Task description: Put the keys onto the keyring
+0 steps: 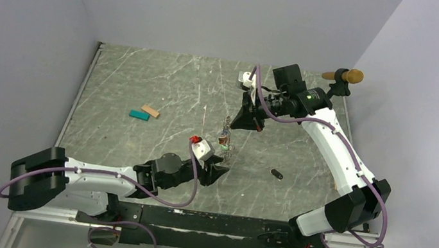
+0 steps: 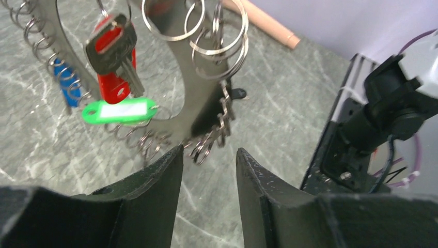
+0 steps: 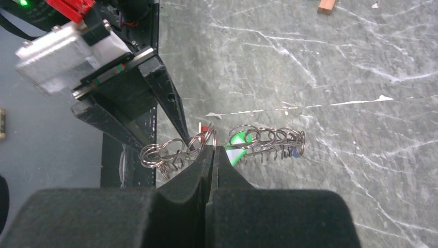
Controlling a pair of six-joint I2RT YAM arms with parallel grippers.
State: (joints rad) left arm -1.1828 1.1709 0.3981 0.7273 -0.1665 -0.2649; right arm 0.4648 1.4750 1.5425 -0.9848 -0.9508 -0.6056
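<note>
Top view: keyring [image 1: 225, 139] hangs in air, right gripper [image 1: 249, 122] pinching its upper end; left gripper [image 1: 218, 170] just below keyring; loose black key [image 1: 276, 173] lies right of keyring.
Left wrist: fingers moderately apart, empty, beneath keyring; red, black, green keys [image 2: 111, 57] threaded.
Right wrist: jaws clamped on ring.
Judged: between keys; next, left gripper must take over keyring by its lower end.

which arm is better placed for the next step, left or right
Left, probably: the left arm has open, empty jaws by the keyring, free to take it. The right arm has its jaws shut on the keyring, holding it up.
</note>
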